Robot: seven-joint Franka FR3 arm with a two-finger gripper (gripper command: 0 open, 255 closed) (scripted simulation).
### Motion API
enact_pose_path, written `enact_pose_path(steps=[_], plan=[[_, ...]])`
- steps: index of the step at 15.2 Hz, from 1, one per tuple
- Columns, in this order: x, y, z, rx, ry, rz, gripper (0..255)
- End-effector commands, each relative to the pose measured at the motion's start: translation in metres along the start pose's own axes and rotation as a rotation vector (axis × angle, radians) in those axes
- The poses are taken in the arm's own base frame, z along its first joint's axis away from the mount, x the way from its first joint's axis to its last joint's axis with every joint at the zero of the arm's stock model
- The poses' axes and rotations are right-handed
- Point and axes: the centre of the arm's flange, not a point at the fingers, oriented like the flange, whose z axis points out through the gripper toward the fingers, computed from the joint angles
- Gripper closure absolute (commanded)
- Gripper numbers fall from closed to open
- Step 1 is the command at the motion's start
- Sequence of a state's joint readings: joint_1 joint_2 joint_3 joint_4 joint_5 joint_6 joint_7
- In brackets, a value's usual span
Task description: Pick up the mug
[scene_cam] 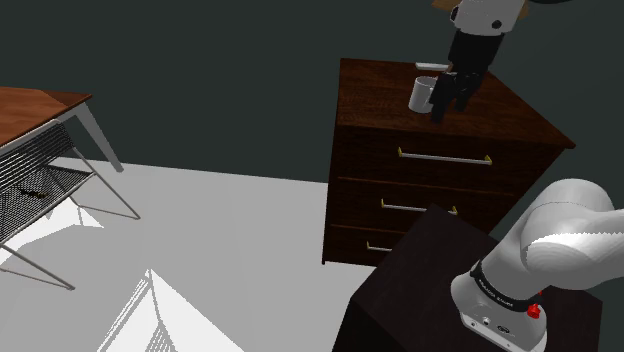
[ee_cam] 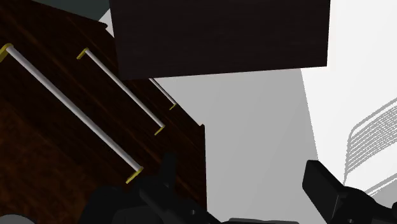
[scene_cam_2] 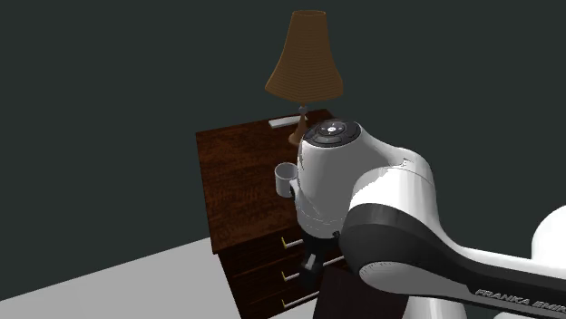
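Reaches up from the dark box stand as a white arm and hangs over a dark wooden chest of drawers. Holds the black tool low over the chest's top, just beside the white mug, on the side toward the shoulder view's right. Cannot tell from there whether the tool and the mug touch.

Finds the mug upright on the top, roughly midway across it, partly hidden behind the arm in the second exterior view. Finds farther back on the same top a flat white item and a lamp with a brown shade.

Shows in the wrist view both fingers spread wide apart and gripping nothing, with pale floor and the chest's front corner in the gap. Shows there too the long bar handles with brass ends on the drawer fronts.

Leaves at the shoulder view's left, well apart from the chest, a wooden-topped table on slanted metal legs with a wire-mesh chair beside it. Backs everything with a dark wall.
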State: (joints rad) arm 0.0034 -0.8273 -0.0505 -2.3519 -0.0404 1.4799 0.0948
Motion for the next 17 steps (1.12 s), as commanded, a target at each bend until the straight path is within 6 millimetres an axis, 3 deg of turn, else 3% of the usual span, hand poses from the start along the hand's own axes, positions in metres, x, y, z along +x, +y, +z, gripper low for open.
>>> enact_pose_path(steps=[1, 17], plan=[[0.0, 0.0, 0.0, 0.0, 0.0, 0.0, 0], [0.105, 0.183, 0.022, 0.042, 0.053, -0.005, 0]])
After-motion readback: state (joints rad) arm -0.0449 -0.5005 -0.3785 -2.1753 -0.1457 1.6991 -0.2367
